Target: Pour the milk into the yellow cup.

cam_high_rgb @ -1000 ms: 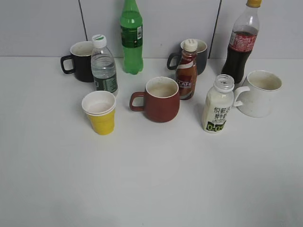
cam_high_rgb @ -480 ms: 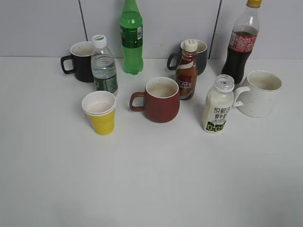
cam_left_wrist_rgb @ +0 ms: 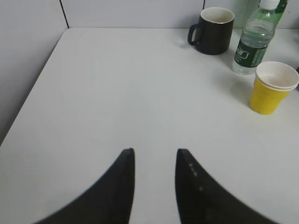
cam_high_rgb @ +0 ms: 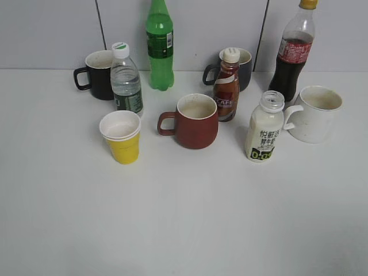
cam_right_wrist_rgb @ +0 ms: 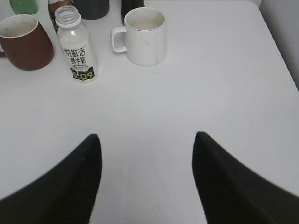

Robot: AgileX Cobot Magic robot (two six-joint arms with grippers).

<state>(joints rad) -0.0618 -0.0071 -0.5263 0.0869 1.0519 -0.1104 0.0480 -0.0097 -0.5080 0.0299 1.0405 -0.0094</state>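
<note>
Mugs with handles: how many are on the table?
4: a black mug back left, a dark grey mug behind the coffee bottle, a red mug in the middle, a white mug right.

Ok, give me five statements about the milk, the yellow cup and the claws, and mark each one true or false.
1. The milk bottle stands upright with no cap on its neck. True.
2. The yellow cup lies on its side. False: it stands upright, mouth up.
3. The right claw is shut on the milk bottle. False: it is open and empty, well short of the bottle.
4. The dark red mug stands between the yellow cup and the milk bottle in the exterior view. True.
5. The left claw holds the yellow cup. False: it holds nothing; the cup stands apart from it.
</note>
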